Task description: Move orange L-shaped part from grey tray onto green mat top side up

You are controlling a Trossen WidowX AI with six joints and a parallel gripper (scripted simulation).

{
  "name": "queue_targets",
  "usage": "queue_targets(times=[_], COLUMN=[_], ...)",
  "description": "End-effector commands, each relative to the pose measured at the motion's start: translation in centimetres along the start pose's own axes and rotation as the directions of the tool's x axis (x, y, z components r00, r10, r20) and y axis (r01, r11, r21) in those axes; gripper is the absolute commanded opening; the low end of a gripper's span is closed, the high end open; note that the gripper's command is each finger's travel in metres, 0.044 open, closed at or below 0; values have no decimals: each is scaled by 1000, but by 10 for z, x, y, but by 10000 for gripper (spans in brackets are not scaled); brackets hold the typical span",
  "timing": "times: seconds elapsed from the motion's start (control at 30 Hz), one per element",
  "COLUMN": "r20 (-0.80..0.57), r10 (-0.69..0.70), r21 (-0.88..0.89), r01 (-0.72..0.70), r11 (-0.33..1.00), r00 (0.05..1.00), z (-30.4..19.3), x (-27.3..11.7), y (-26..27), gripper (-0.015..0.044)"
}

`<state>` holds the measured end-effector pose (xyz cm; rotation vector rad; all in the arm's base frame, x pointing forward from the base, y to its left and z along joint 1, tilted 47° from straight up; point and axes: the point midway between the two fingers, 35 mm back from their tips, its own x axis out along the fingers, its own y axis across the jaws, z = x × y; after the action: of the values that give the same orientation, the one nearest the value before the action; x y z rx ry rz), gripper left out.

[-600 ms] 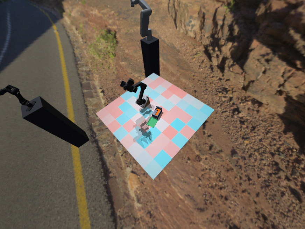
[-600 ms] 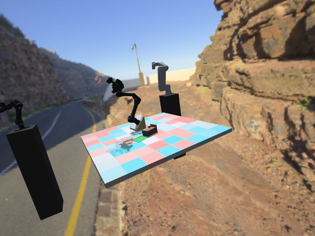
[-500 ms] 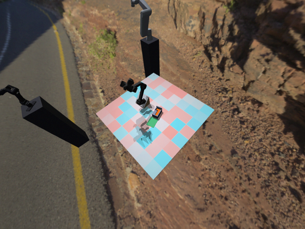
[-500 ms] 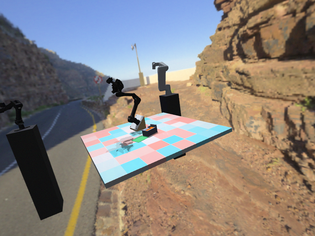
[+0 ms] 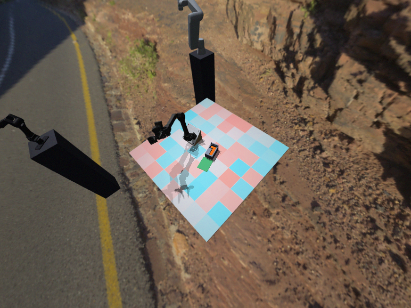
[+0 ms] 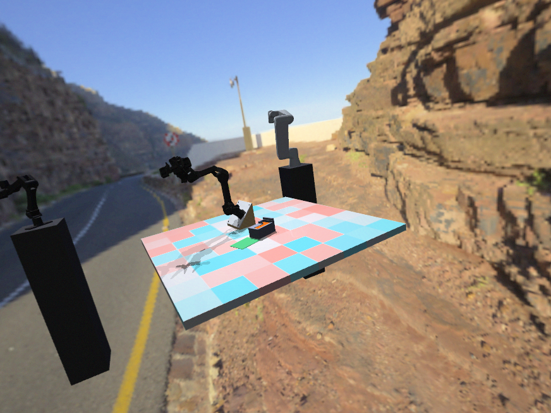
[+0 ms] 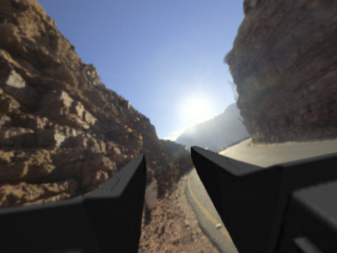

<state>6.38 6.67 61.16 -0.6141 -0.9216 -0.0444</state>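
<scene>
Tray (image 5: 211,153) w/ orange part (image 5: 211,149) flush, fingers apart

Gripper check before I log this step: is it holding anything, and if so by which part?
Nothing is held. The gripper is partly open on bare air, far from the orange part, which sits in the grey tray.

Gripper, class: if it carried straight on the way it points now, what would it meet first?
Nothing near, it seems. The gripper points out past the board's edge toward the road and distant cliffs, away from the grey tray. Its fingers hold nothing. Depth is unclear.
</scene>
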Motion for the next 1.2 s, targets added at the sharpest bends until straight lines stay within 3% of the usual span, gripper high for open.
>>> queue_targets(times=[0.0, 0.27, 0.47, 0.6, 0.87, 1.03, 1.17], r20=[-138, -391, -587, -607, -742, -772, -758], r10=[-64, 10, 181, 298, 542, 629, 632], r21=[268, 554, 669, 722, 669, 579, 525], r01=[100, 227, 347, 354, 488, 510, 422], r11=[958, 801, 657, 595, 560, 637, 739], r00=[988, 920, 789, 737, 396, 92, -163], z=[-68, -197, -285, -303, -370, -392, -394], x=[9, 29, 32, 29, -16, -68, -119], y=[-31, -15, 45, 89, 208, 284, 339], gripper=[180, 180, 180, 180, 180, 180, 180])
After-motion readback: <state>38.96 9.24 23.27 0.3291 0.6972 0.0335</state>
